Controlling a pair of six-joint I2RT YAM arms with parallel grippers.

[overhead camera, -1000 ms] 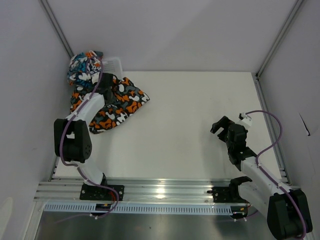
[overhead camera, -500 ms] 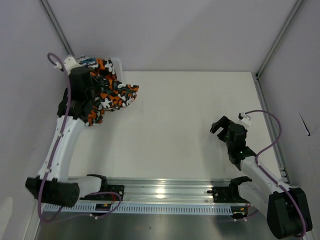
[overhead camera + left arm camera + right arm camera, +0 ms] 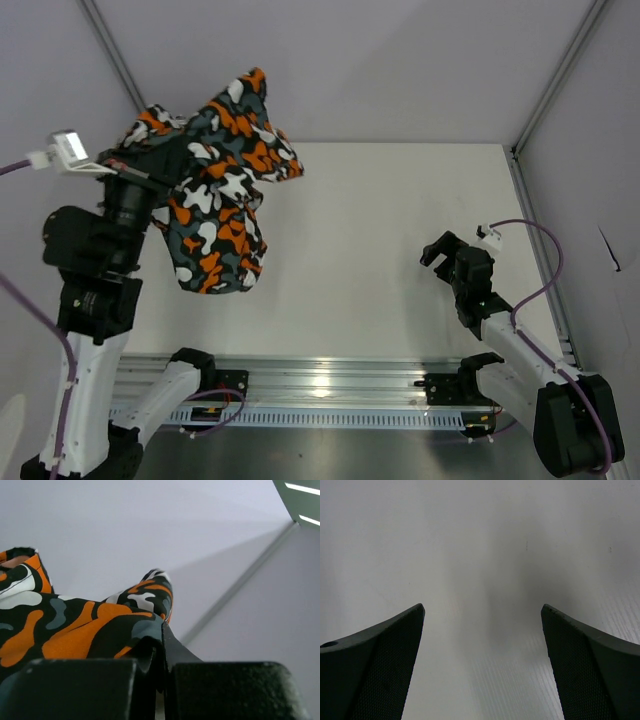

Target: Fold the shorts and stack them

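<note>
The camouflage shorts (image 3: 220, 195), orange, black, grey and white, hang in the air at the left, lifted high above the table. My left gripper (image 3: 150, 190) is shut on their fabric. In the left wrist view the cloth (image 3: 75, 630) is pinched between the jaws, and my left gripper (image 3: 162, 680) points up at the wall. The blue-teal cartoon shorts and the basket are hidden behind the raised arm and cloth. My right gripper (image 3: 447, 252) is open and empty just above the table at the right; in the right wrist view it (image 3: 482, 625) holds only bare table between its fingers.
The white table (image 3: 400, 220) is bounded by grey walls, with a metal frame post (image 3: 553, 75) at the back right. A metal rail (image 3: 320, 380) runs along the near edge by the arm bases.
My left arm has risen high and swung toward the camera, lifting the camouflage shorts off the table. They now hang unfurled. My right arm has not moved.
</note>
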